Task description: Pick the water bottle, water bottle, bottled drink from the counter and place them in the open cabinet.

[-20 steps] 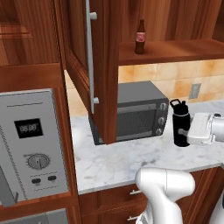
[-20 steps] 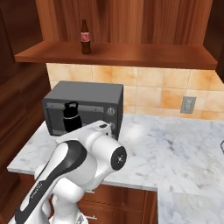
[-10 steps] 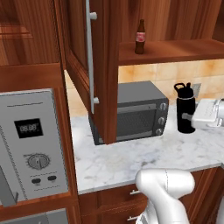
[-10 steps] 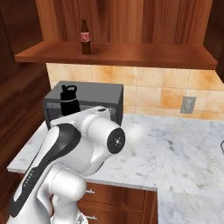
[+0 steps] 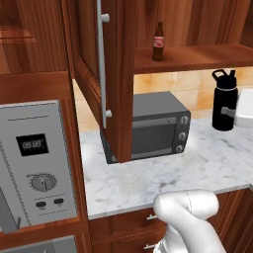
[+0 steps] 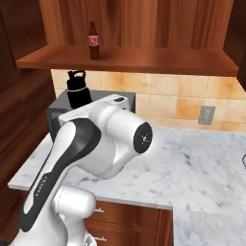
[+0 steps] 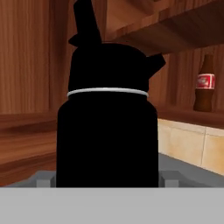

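Note:
A matte black water bottle (image 5: 224,99) with a loop cap hangs in the air, its base well above the marble counter (image 5: 148,183), held upright in my gripper (image 5: 232,111), which is shut on its body. From the right base view the water bottle (image 6: 78,91) rises behind my arm, in front of the toaster oven. In the hand view the water bottle (image 7: 107,127) stands close between my gripper's (image 7: 107,179) grey fingertips (image 7: 41,178). The brown bottled drink (image 5: 158,42) (image 6: 94,40) (image 7: 204,83) stands on the cabinet shelf (image 5: 197,57) (image 6: 129,60).
The cabinet door (image 5: 94,69) with its silver bar handle stands open to the left of the shelf. A dark toaster oven (image 5: 148,126) sits on the counter under it. A built-in oven panel (image 5: 34,168) fills the left. A wall outlet (image 6: 206,115) is on the tiled backsplash.
The gripper has risen with the water bottle, from hanging lower above the counter to hanging higher, closer to the shelf. The bottled drink has not moved.

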Motion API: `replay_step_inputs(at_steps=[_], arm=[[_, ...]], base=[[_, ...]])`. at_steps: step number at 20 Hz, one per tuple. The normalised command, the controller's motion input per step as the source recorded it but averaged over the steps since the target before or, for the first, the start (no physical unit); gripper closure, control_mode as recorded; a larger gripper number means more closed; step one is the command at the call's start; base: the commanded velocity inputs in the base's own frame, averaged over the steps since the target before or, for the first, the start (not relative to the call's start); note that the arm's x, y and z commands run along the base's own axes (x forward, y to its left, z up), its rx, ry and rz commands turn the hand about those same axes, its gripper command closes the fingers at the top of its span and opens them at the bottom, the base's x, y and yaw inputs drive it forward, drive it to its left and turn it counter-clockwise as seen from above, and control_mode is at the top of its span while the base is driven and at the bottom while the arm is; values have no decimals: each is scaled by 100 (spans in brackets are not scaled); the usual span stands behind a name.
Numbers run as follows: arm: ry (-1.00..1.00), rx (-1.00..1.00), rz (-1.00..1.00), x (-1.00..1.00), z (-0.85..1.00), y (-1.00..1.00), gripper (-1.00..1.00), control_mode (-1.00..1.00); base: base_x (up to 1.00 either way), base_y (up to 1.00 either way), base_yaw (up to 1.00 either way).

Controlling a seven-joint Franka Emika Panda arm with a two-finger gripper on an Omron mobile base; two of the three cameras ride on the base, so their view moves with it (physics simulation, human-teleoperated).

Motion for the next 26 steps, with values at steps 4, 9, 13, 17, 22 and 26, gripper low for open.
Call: replay_step_inputs(at_steps=[4,9,13,17,22,26], arm=[[-2,0,0,1,63,-10,100,-100],[-1,0,0,25,56,-2,100,-100],[0,2,0,40,41,-2,100,-100],[8,13,0,51,39,-1,100,-100],[3,13,0,55,29,-2,100,-100],[0,7,0,63,15,-2,100,-100]], base=[[0,0,0],[0,0,0],[0,0,0],[0,0,0],[0,0,0],[0,0,0]])
